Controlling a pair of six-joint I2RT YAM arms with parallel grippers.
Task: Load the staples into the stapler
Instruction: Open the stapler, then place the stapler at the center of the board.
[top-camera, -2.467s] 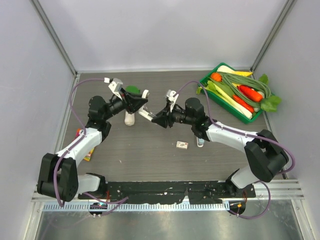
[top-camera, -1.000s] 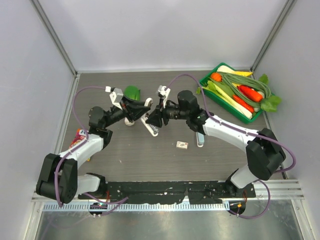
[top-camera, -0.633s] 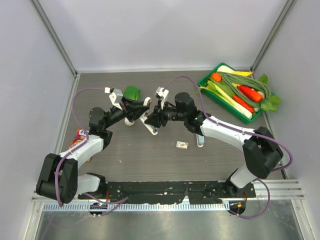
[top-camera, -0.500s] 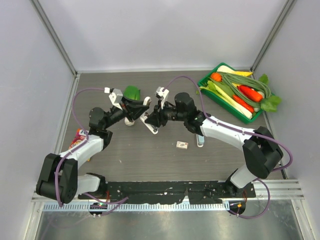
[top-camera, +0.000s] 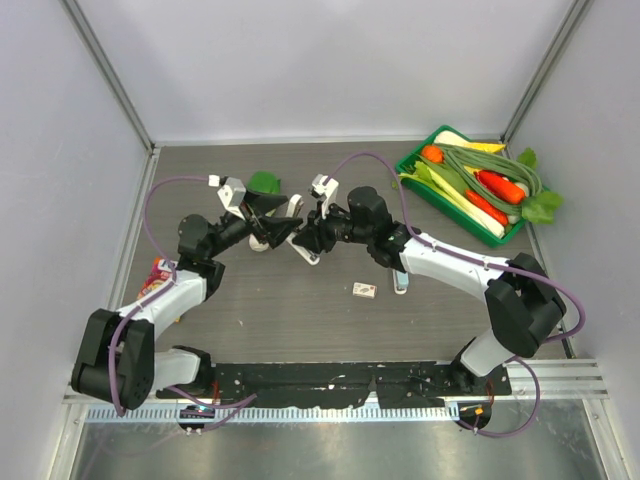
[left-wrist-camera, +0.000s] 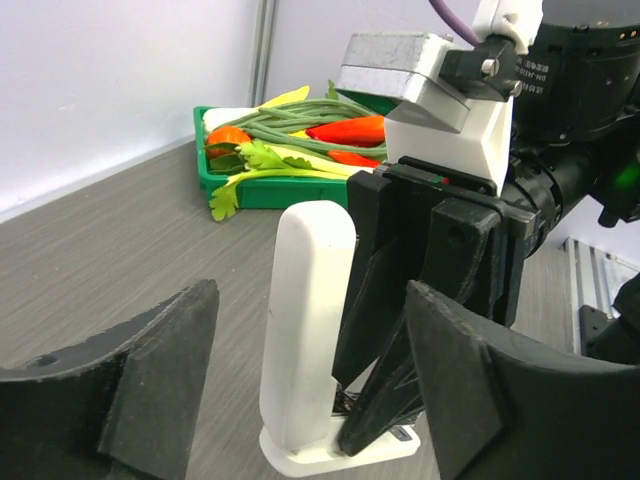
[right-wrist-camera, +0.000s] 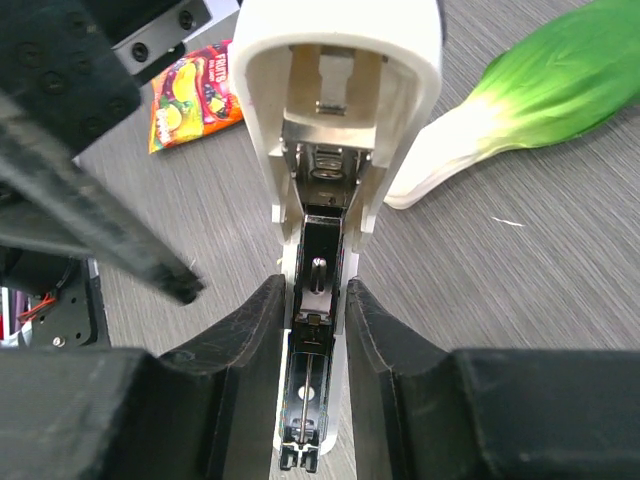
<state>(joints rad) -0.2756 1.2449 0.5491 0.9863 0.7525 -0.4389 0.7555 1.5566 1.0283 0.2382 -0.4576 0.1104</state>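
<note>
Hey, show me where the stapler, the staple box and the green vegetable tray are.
stapler (left-wrist-camera: 305, 320), left wrist view, on its raised white lid.
staple box (top-camera: 364, 290), top external view, on its printed face.
green tray (left-wrist-camera: 300, 190), left wrist view, on its front wall.

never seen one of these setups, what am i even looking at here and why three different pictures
These are two robot arms bolted to the near edge of a table, each ending in a two-finger gripper. The wide picture looks down from above and behind them. The other two come from small cameras on the wrists, so each shows that arm's own black fingers. The right gripper is shut on the base of a small white stapler, whose lid is swung open so the metal channel shows. The left gripper is open beside it, holding nothing. On the table lie a tiny staple box, a green tray of vegetables, a leafy vegetable, a snack packet and a pale bar.
</note>
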